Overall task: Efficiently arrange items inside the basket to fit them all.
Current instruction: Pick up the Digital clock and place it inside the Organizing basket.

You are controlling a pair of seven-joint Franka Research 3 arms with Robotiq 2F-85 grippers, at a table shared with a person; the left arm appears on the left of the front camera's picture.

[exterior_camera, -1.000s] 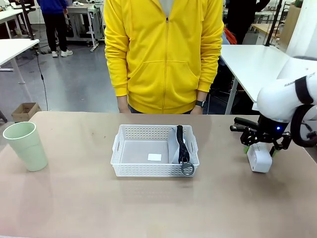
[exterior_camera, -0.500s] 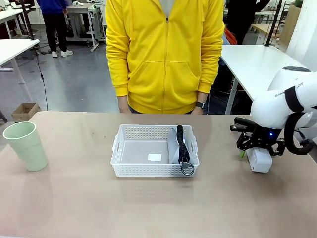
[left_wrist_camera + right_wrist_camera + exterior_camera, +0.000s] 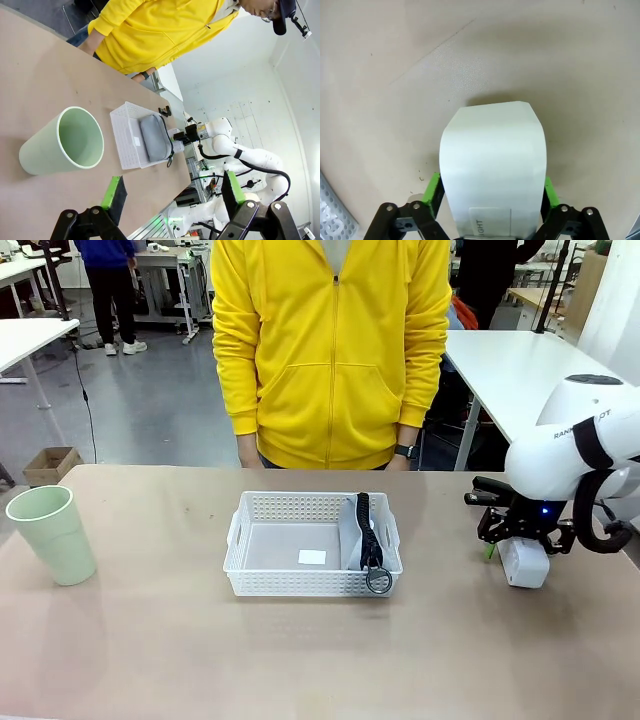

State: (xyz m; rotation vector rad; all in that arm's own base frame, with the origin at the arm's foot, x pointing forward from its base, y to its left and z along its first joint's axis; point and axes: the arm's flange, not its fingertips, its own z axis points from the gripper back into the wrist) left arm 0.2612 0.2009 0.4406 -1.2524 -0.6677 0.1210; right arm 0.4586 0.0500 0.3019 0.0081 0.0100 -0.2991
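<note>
white plastic first: the box (image 3: 524, 562) stands on the table (image 3: 300, 660) at your far right, well apart from the basket (image 3: 300, 585). your right claw (image 3: 522, 548) comes down over it from above. in the right wrist view the box (image 3: 492, 165) sits between the two green pads (image 3: 434, 192), and both pads press its sides, so the right claw (image 3: 491, 192) is closed on the box. its bottom looks to rest on the tabletop. a label with print shows on the near face, partly cut off by the picture's edge. the basket sits at the middle of the table, in front of a person in a yellow hoodie (image 3: 330, 350) who stands at the far side with arms hanging down. inside it, the grey pouch (image 3: 352, 540) lies along the right end. its black strap (image 3: 364, 525) runs over the top toward you. the metal ring (image 3: 378, 580) hangs over the near rim. a small white slip (image 3: 312, 557) lies on the basket floor, and the rest of the floor is bare. the cup (image 3: 52, 533) stands upright near the left edge of the table, well apart from the basket. in the left wrist view your left claw (image 3: 172, 192) hangs spread wide with nothing between its pads. the cup (image 3: 65, 142) is ahead of it, and the pouch (image 3: 154, 137) is farther off in the basket.
</note>
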